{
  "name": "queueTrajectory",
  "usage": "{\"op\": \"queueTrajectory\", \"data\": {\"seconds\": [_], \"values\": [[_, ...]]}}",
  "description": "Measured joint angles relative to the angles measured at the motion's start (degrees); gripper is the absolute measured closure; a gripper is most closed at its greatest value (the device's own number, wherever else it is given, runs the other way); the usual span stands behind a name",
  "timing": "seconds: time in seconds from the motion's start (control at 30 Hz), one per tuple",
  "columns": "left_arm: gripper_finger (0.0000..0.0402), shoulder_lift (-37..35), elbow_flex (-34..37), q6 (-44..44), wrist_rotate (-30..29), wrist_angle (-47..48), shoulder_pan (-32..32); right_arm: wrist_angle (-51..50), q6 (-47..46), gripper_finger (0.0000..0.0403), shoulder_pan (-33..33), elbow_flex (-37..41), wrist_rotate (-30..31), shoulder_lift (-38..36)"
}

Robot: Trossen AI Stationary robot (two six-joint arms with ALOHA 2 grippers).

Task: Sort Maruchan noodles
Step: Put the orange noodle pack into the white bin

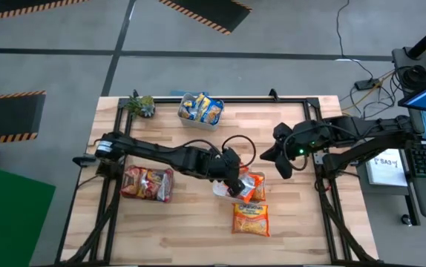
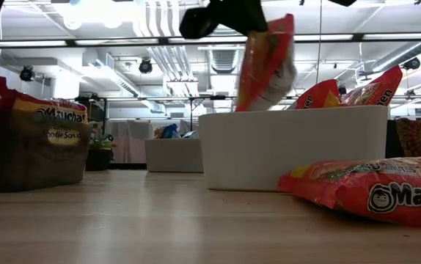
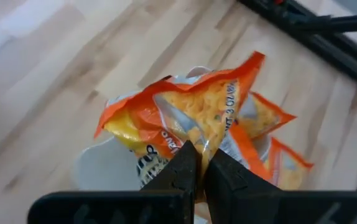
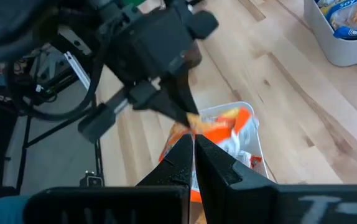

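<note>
Left gripper [image 3: 198, 163], orange packet [image 3: 191, 115] over white tray [image 2: 291, 147]

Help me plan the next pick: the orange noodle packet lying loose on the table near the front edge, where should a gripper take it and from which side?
The loose orange packet lies flat on the wooden table, clear of the white tray. Probably best to come straight down and pinch one short crimped end, which is thinner than the noodle-filled middle. The left gripper is shut on another orange packet.
</note>
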State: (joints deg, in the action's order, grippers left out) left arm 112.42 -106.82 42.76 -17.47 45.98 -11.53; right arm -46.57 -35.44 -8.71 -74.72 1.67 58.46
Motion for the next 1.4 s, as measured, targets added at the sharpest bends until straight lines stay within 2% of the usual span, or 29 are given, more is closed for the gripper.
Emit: {"op": "queueTrajectory", "data": {"seconds": [0.13, 0.37, 0.67, 0.97, 1.4], "values": [[0.0401, 0.0, 3.6, 4.8, 3.0, -4.2, 0.8, 0.0, 0.1, 0.0394, 0.0, 0.0, 0.0, 0.8], [0.0401, 0.0, 4.5, 12.9, 2.4, 4.3, 0.9, -0.1, 1.3, 0.0394, 0.0, 0.1, 0.0, 1.8], [0.0399, 0.0, 6.8, 14.1, 3.0, -1.4, 1.6, -0.1, 2.0, 0.0394, 0.1, 0.2, 0.0, 1.8], [0.0394, 0.3, 6.9, 11.3, 2.2, -0.8, 2.1, -0.1, 2.0, 0.0394, 0.1, 0.3, 0.1, 1.8], [0.0358, 1.0, 6.9, 10.0, 2.0, 4.0, 2.9, -0.4, 0.2, 0.0394, 0.1, 0.3, 1.4, 2.0]]}}
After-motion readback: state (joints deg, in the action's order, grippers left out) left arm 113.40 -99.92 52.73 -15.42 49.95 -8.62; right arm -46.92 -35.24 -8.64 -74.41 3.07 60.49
